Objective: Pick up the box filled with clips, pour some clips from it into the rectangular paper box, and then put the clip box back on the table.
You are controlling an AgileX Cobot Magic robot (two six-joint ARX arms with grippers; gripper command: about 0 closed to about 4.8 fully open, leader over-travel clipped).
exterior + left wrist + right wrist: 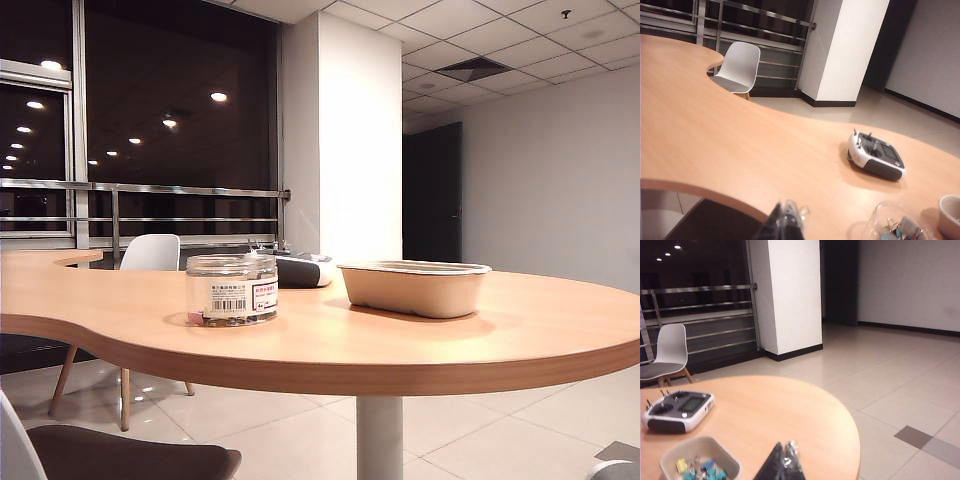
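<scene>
Standing upright on the surface (480, 340): clip jar (231, 290), at 9 o'clock of the paper tray (414, 288), apart from it. Left tool (785, 222), jaws together, empty; jar well below it, toward 3 o'clock. Right tool (782, 465), jaws together, empty; tray, holding clips (699, 469), at its 9 o'clock

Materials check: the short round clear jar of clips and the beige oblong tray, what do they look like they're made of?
Short round clear jar: apparently glossy transparent plastic; the clips show through its wall, with paper labels stuck on. Beige oblong tray: likely moulded paper pulp; matte, opaque, soft rolled rim.
</scene>
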